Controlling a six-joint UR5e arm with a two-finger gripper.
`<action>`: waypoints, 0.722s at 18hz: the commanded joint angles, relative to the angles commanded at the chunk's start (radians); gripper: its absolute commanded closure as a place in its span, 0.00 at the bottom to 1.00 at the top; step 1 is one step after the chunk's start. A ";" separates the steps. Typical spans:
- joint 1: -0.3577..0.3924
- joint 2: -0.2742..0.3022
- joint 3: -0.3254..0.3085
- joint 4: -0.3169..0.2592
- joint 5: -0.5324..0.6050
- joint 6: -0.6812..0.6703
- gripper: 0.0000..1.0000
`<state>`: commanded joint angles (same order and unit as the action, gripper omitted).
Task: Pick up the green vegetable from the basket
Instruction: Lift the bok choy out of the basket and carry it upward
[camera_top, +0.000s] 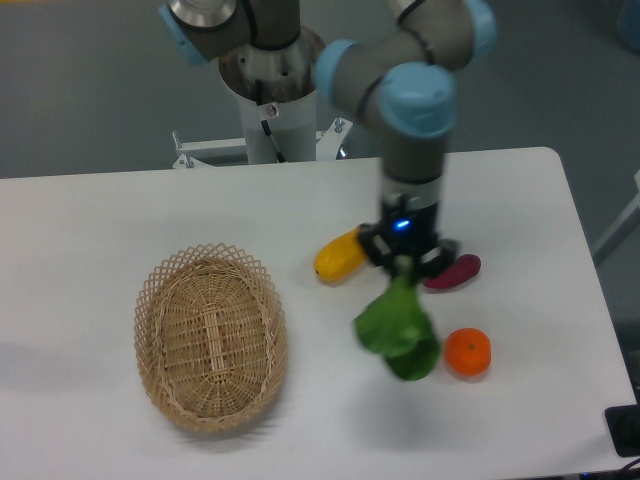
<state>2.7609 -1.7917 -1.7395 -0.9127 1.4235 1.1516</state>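
The green vegetable (400, 335) hangs leaves-down from my gripper (403, 265), which is shut on its pale stalk end. It is held above the table to the right of the basket, next to the orange. The oval tan wicker basket (211, 337) sits at the front left of the table with nothing in it. The gripper is about a basket's width to the right of the basket's rim.
A yellow oblong vegetable (340, 256) lies just left of the gripper. A purple sweet potato (455, 272) lies just right of it. An orange (467, 352) sits beside the hanging leaves. The table's front edge and right edge are near.
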 joint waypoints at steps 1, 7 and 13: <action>0.026 0.000 0.000 0.000 0.000 0.038 0.66; 0.128 -0.011 0.028 0.000 0.000 0.175 0.66; 0.152 -0.024 0.031 0.002 0.003 0.215 0.66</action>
<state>2.9130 -1.8162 -1.7088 -0.9112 1.4266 1.3668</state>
